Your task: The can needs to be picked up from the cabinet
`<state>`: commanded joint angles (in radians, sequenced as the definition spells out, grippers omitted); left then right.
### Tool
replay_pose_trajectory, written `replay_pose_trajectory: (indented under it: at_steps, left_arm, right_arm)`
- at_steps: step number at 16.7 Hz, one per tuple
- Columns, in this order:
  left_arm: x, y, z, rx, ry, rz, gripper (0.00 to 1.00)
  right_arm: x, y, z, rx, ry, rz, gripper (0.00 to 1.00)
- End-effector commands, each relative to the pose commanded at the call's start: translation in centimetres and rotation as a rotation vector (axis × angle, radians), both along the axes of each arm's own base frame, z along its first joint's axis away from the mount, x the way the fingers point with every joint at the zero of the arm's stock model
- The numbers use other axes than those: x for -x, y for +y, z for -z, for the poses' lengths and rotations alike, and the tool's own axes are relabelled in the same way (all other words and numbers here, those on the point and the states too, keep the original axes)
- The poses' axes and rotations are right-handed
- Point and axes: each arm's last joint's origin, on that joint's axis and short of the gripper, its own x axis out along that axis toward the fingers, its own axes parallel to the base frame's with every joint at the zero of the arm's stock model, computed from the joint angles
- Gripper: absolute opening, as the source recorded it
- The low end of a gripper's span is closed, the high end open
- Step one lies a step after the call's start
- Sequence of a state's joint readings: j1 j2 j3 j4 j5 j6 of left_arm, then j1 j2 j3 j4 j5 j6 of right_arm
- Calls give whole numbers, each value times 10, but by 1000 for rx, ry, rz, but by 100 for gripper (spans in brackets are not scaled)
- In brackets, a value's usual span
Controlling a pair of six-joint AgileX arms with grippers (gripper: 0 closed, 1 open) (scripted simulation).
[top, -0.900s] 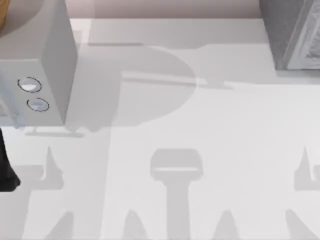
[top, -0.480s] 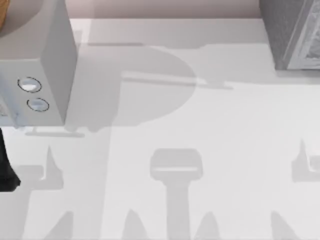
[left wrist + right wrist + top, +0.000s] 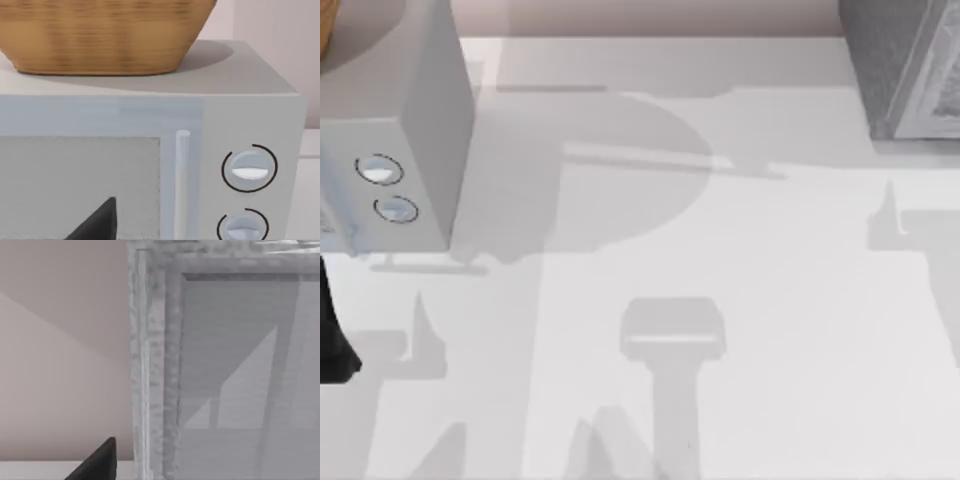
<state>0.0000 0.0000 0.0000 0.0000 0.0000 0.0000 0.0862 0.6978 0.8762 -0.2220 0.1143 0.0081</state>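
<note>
The can is out of view. The cabinet (image 3: pixel 895 70), a grey speckled box, stands at the table's far right corner. The right wrist view faces its front frame (image 3: pixel 155 365) from close by, with a pale grey inside beyond it. A dark part of my right gripper (image 3: pixel 97 462) shows at that view's edge, just beside the frame. A dark part of my left gripper (image 3: pixel 97 222) hangs in front of a microwave door, and the left arm (image 3: pixel 332 330) shows black at the table's left edge.
A pale grey microwave (image 3: pixel 395 120) with two round knobs (image 3: pixel 248 170) stands at the far left. A wicker basket (image 3: pixel 100 35) sits on top of it. The white table (image 3: pixel 650 230) between the two boxes carries only shadows.
The right arm's shadow has slid from the near right of the table toward the cabinet. The left arm has not moved.
</note>
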Motion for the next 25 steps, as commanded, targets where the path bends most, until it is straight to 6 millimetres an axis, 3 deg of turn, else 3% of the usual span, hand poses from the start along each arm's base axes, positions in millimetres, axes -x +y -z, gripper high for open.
replay_pose_trajectory:
  at_steps: [3, 5, 9, 12, 18, 25]
  left_arm:
    - [0, 0, 0, 0, 0, 0, 100]
    - [0, 0, 0, 0, 0, 0, 100]
    - [0, 0, 0, 0, 0, 0, 100]
    - [0, 0, 0, 0, 0, 0, 100]
    - [0, 0, 0, 0, 0, 0, 100]
    - [0, 0, 0, 0, 0, 0, 100]
  right_arm:
    - [-28, 8, -64, -4, -35, 0, 100]
    - [-49, 15, -96, -7, -50, -4, 100]
    - [-86, 29, -133, -8, -54, -16, 100]
    - [-102, 36, -141, -6, -44, -24, 100]
    - [-104, 35, -141, -6, -43, -18, 100]
    - [-119, 27, -114, -4, -53, -10, 100]
